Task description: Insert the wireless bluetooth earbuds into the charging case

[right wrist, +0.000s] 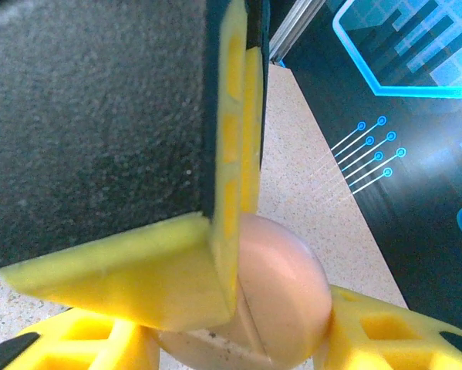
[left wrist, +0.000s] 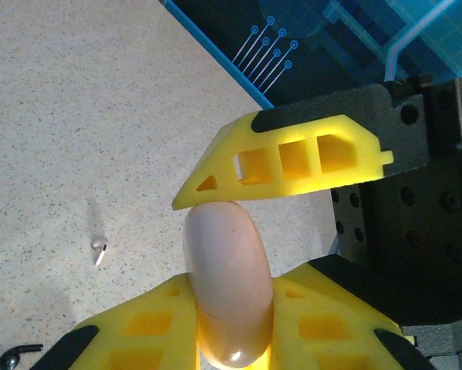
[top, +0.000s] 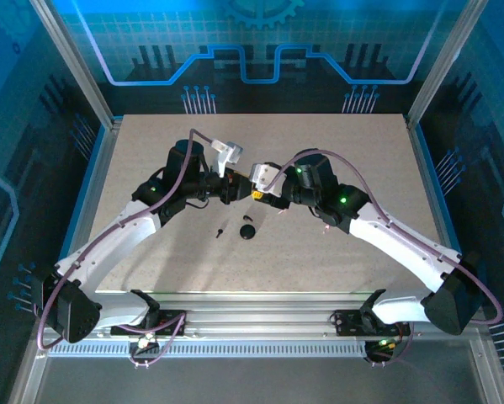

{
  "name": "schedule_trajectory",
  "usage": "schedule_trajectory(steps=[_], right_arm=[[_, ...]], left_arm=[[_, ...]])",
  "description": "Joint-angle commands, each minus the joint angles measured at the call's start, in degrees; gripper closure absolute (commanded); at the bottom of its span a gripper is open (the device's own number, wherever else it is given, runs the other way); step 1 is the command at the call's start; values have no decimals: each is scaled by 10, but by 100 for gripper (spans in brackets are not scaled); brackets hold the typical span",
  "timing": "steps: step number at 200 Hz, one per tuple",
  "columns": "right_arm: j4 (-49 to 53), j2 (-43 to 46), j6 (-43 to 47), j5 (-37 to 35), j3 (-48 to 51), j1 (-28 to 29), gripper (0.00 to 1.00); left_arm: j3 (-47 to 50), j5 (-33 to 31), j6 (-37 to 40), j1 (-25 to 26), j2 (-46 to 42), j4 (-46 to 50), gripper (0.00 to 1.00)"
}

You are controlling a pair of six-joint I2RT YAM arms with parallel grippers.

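Two white-and-black arms [top: 117,240], green joint lights [top: 342,200], looping purple cables [top: 193,132], yellow lattice tool fingers [left wrist: 224,166]

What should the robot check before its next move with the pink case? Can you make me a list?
1. Left end effector grips the pink case: ok, its fingers are clamped on the case's sides.
2. Right end effector holds the same case: ok, the case sits between its fingers.
3. Lid open for earbuds: not ok, it looks closed and just a seam shows.
4. Pale earbud easy to find: ok, it lies loose on the table.
5. Black earbud and black case out of the arms' way: ok, both lie nearer the bases.
6. Which side the hinge is on: cannot tell.
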State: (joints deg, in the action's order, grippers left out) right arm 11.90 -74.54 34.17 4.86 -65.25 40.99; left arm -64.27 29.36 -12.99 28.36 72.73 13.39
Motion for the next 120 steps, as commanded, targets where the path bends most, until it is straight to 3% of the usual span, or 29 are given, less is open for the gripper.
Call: schedule_trajectory(steps=[1, 23, 43, 75, 120], right_arm=[[-31, 23, 7, 0, 1, 12, 49], [-26, 31, 5, 16, 11, 11, 34], [-8, 44, -5, 35, 15, 8, 28], [14, 88, -28, 103, 41, -27, 27], [142, 112, -31, 305, 15, -130, 30]], left_arm=[[-9, 11, 29, 5, -1, 0, 82], [2, 17, 53, 5, -2, -17, 85], [13, 29, 86, 5, -3, -31, 87], [26, 45, 125, 2, -3, -55, 90], [61, 85, 172, 0, -19, -118, 88]])
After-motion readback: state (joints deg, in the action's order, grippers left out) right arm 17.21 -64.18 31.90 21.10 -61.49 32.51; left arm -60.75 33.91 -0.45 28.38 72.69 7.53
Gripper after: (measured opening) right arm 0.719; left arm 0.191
